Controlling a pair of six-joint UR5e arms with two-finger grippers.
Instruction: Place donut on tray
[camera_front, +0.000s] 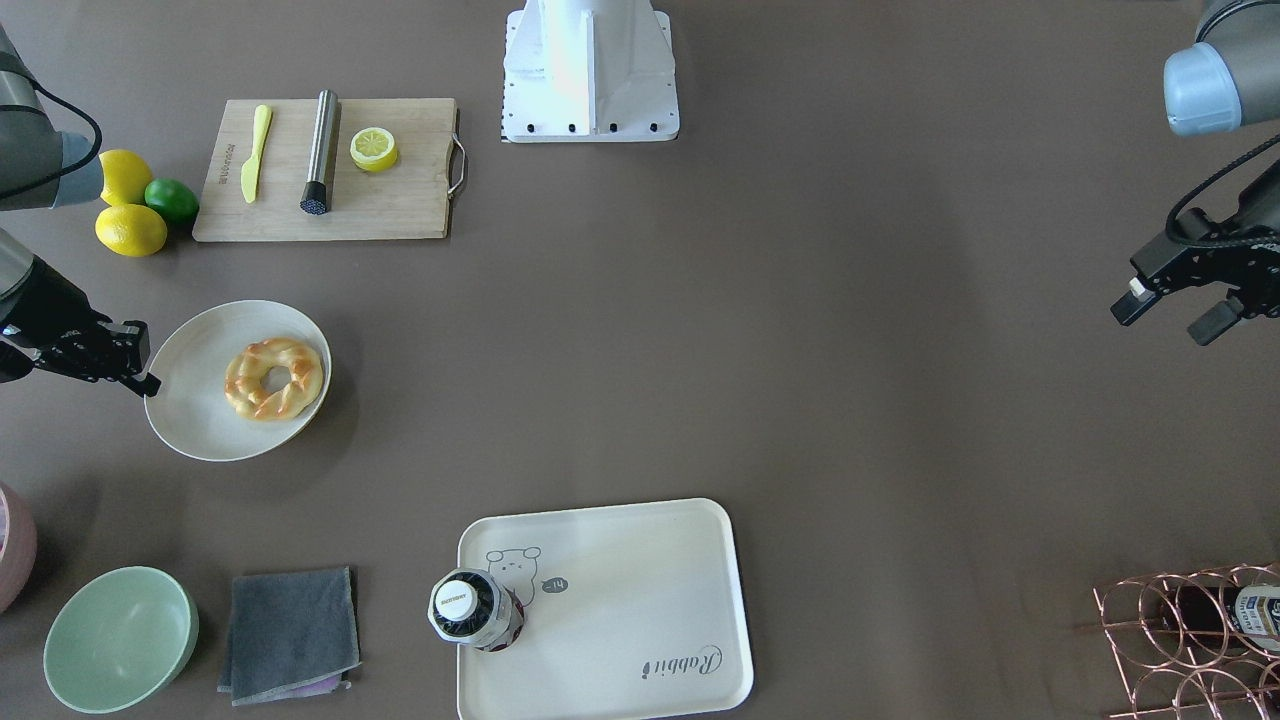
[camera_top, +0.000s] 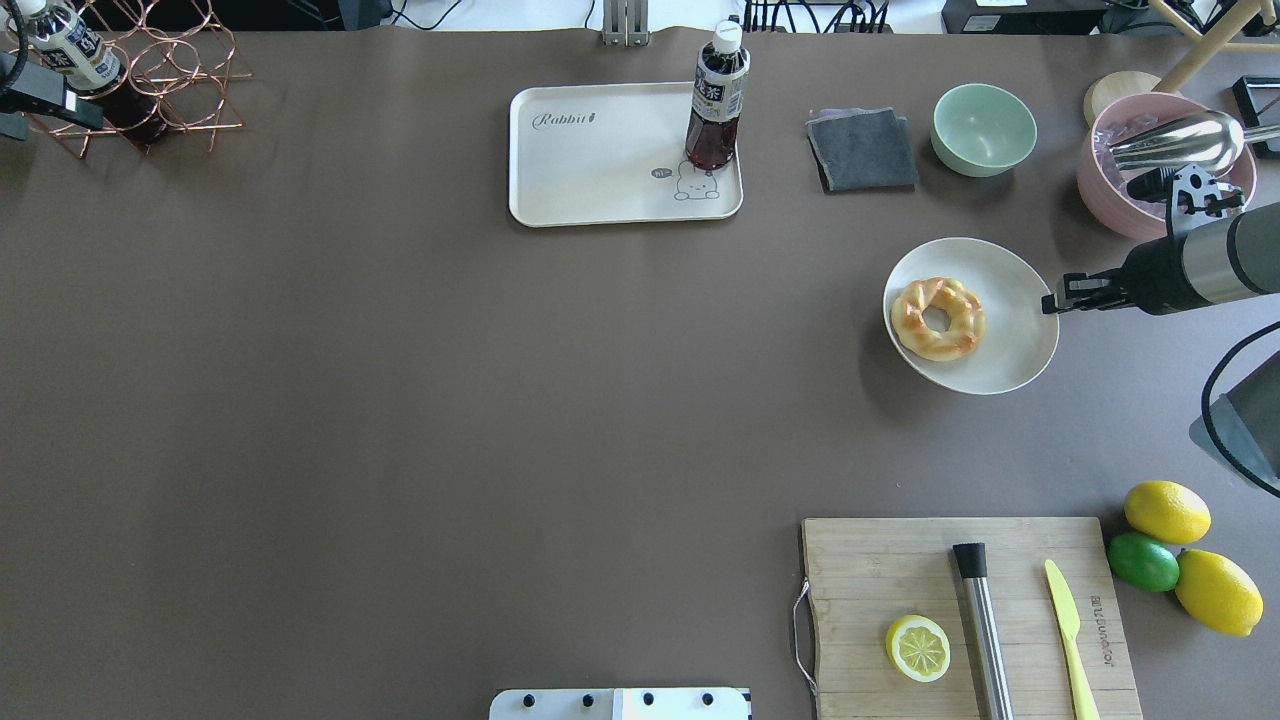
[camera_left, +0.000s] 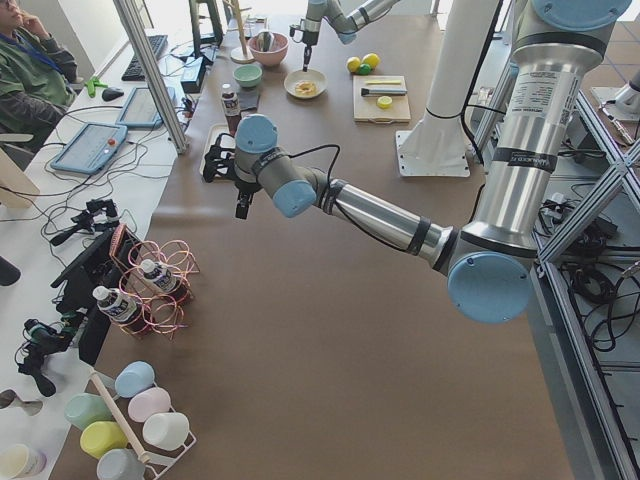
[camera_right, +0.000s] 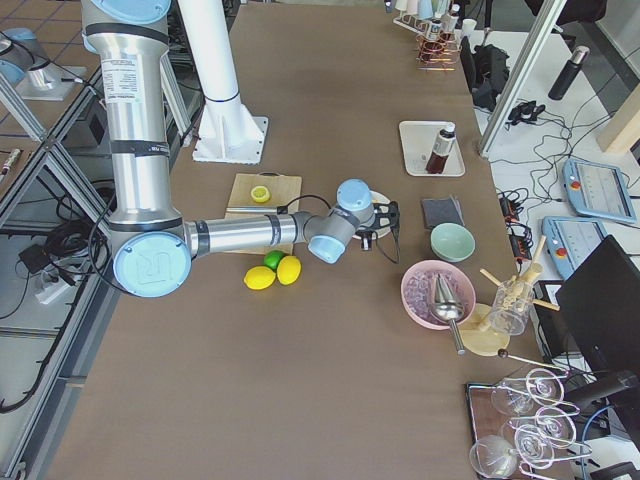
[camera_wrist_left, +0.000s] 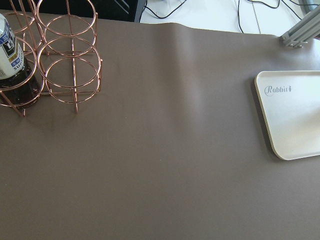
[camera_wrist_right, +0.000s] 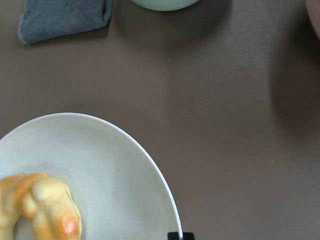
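1. One donut (camera_front: 273, 378) lies on a round plate (camera_front: 195, 405), well apart from the tray (camera_front: 640, 580).
2. Right gripper (camera_front: 140, 362) at the plate's rim, jaws shut on it.
3. Left gripper (camera_front: 1175, 312), jaws spread, above the bench (camera_front: 800, 350).

Braided golden donut (camera_front: 273, 378) flat, well apart from cream bear-printed tray (camera_front: 640, 560).

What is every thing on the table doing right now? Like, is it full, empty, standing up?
donut, lying on the round plate, not held.
tray, holding just the bottle.
bottle, upright, capped.
green bowl, upright, empty.
grey cloth, folded flat.
lemon half, cut face up.
left tool, open, empty.
right tool, by the plate's rim; shut on it.
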